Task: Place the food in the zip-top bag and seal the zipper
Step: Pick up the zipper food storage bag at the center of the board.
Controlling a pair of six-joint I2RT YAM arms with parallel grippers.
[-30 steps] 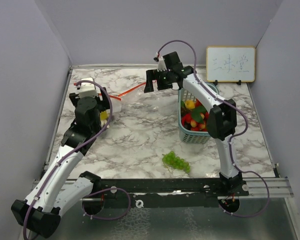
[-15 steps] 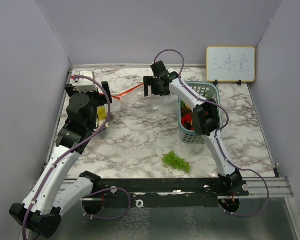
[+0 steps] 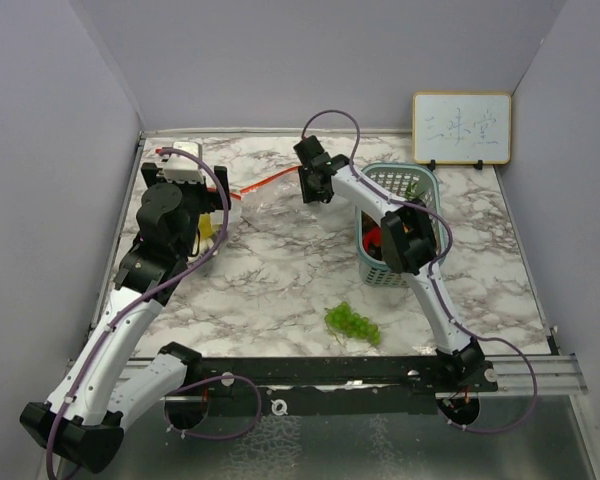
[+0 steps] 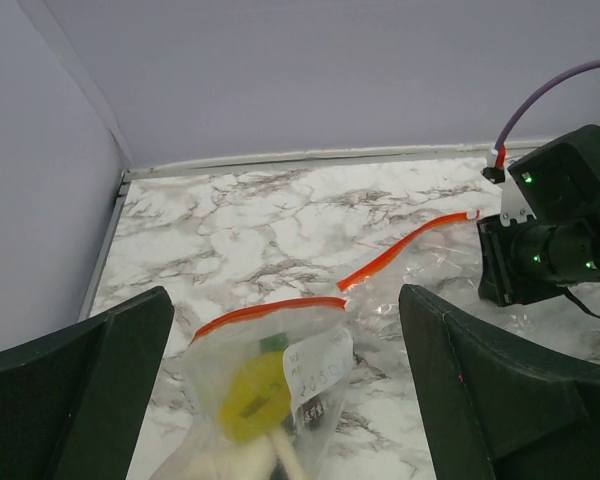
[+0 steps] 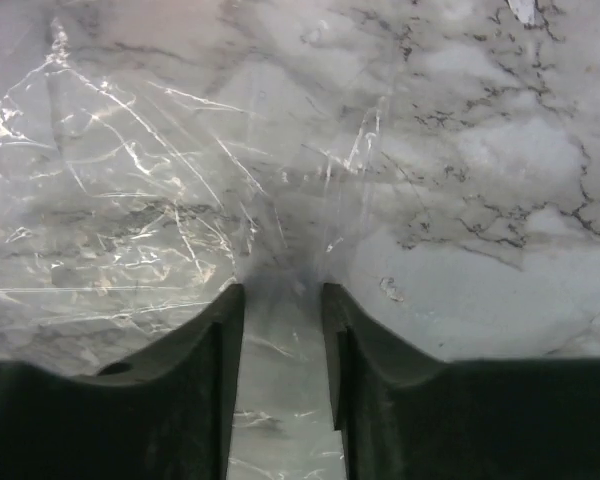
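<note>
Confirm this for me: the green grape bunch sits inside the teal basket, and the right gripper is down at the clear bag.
Not quite. The green grape bunch is not in the teal basket. It lies on the marble table, nearer the arm bases than the basket, as the top external view shows. The rest is right: the right gripper is down at the clear bag.

Faint whiteboard [image 3: 461,128] handwriting and bag label [image 4: 315,368] unreadable.

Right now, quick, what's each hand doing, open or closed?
Left hand: open wide, gripping nothing; the zip-top bag is on the table, well below and beyond its fingers.
Right hand: nearly closed over the bag's clear film; whether it grips cannot be told.
</note>
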